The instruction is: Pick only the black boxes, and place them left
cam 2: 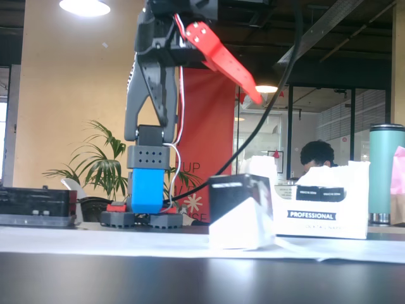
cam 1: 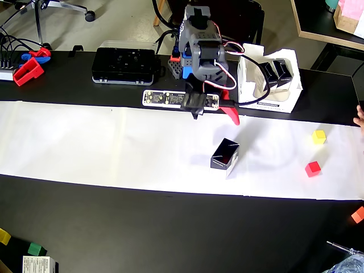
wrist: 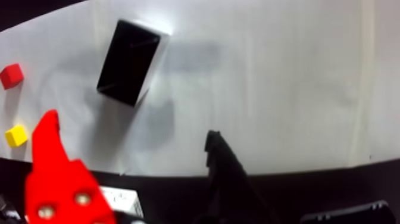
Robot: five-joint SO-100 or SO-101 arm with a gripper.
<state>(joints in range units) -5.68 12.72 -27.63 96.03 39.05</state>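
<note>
Office/maker-lab space. Evidence: black workbench (cam 1: 170, 216) with a white paper strip (cam 1: 114, 142), bare circuit board (cam 1: 165, 98), cable bundle (cam 1: 8, 54), office chair base (cam 1: 62, 8). Fixed view: glass partition walls (cam 2: 316, 126), ceiling lamps (cam 2: 84, 6), potted plant (cam 2: 101, 171), red banner (cam 2: 205, 145), person (cam 2: 316, 155) seated behind.

**Bright overhead light, soft wrist view**

We see even light on the white paper (cam 1: 114, 142) overhead. Ceiling lamps (cam 2: 85, 6) glare in the fixed view, backlighting the arm. Our wrist view is blurred, with soft shadows beside the black box (wrist: 128, 61).
</note>
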